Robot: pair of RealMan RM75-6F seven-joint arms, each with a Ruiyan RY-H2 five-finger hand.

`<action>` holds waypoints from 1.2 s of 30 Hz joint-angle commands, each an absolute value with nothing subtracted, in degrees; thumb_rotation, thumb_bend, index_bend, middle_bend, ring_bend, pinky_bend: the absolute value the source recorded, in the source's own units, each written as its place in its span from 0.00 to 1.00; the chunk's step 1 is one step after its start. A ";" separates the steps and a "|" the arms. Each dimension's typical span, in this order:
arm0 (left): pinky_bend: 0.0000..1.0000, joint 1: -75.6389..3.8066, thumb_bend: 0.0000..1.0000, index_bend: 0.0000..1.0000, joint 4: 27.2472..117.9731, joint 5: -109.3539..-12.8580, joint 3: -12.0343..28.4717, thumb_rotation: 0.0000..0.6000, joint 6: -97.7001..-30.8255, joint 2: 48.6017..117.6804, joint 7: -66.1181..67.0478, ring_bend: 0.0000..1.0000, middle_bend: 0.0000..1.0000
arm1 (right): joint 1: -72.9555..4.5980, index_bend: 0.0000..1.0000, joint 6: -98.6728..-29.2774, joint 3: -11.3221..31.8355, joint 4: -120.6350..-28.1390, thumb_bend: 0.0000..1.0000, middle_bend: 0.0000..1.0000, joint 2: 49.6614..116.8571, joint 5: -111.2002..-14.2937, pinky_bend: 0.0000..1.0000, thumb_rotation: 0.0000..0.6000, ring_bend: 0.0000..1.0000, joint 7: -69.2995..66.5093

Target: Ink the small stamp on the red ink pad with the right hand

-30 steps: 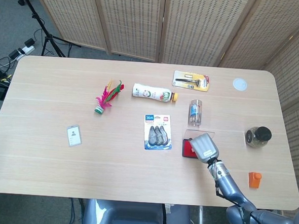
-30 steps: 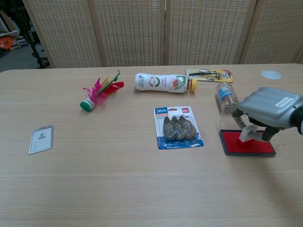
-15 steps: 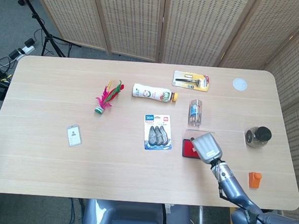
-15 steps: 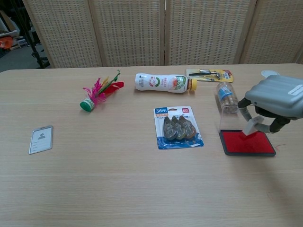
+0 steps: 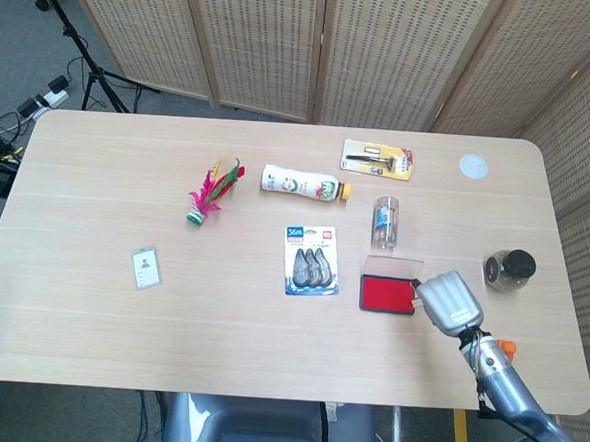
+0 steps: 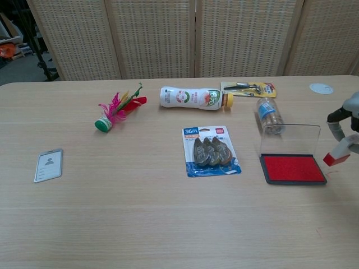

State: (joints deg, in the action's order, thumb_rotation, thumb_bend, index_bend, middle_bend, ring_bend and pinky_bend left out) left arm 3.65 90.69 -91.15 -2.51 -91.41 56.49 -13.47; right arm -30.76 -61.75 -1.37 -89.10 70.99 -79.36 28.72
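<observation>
Head view, right robot hand [image 5: 449, 302]: I see it just right of the ink pad [image 5: 386, 293], back of the hand toward the camera, so the fingers and whatever they carry are mostly hidden here, with just a fingertip and the stamp's end showing past its left edge.
Head view, ink pad: it lies flat near the front right of the surface [image 5: 127, 181] with its clear lid tipped up at the back, which leaves the red face exposed from above.
Head view, bystanders: a pill bottle [image 5: 385, 223] lies behind the pad and a pack of correction tapes [image 5: 312, 261] to its left, both clear of it.
Chest view, right robot hand [image 6: 348, 120]: only partly in frame at the right edge; its fingers are closed around the small stamp [image 6: 339, 152], nothing else in the grasp.
Chest view, small stamp: it hangs tilted, red-tinted face down, off the pad's right edge and apart from it; I judge the colour means ink is on it.
Left robot hand: just its tip shows, at the head view's left edge.
</observation>
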 commanded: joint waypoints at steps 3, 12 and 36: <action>0.00 3.65 0.02 0.00 90.74 -91.24 -2.59 1.00 -91.35 56.64 -13.07 0.00 0.00 | -28.09 0.54 -62.10 -4.40 -84.23 0.44 0.91 72.72 -82.20 1.00 1.00 0.97 25.26; 0.00 3.70 0.02 0.00 90.78 -91.26 -2.63 1.00 -91.43 56.74 -12.90 0.00 0.00 | -26.28 0.54 -62.85 -5.55 -77.34 0.44 0.91 76.01 -84.88 1.00 1.00 0.97 20.20; 0.00 3.60 0.02 0.00 90.97 -91.42 -2.79 1.00 -91.23 56.83 -12.31 0.00 0.00 | -25.23 0.50 -62.12 -4.27 -70.06 0.31 0.91 79.71 -86.69 1.00 1.00 0.97 15.45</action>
State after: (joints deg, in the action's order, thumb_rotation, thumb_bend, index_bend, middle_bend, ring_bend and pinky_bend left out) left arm 3.60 90.96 -91.42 -2.78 -91.23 56.83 -12.32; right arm -25.24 -62.15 -4.29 -70.04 79.72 -86.67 15.46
